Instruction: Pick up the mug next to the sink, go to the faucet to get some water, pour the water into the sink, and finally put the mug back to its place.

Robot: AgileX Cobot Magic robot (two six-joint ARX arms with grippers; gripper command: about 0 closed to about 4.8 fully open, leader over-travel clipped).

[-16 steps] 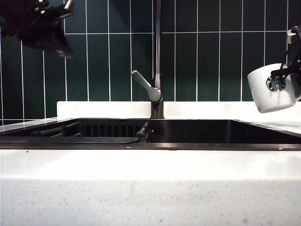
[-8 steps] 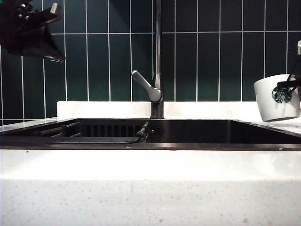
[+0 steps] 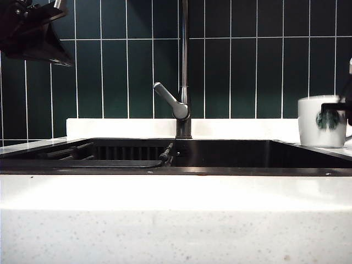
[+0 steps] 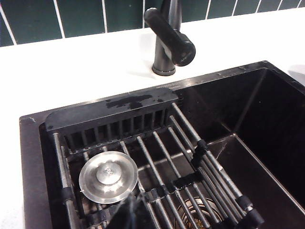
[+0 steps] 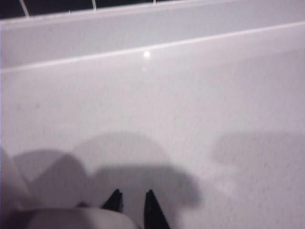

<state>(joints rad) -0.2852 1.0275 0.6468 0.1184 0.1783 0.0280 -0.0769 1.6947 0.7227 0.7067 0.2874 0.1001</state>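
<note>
End effectors, ours: left [image 3: 55, 11] pressed together at ten o'clock; right [image 5: 132, 202] by upright mug [image 3: 323, 121], spread unreadable.

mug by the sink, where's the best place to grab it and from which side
Grip the Starbucks mug by its rim wall or handle, coming from the right of the exterior view. It stands upright on the counter right of the sink, and the right gripper is already there; the left gripper hangs far away.

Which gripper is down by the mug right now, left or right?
The right gripper: its fingertips sit low over the white counter beside the upright mug, right of the sink. The left gripper is raised high at the far left.
</note>
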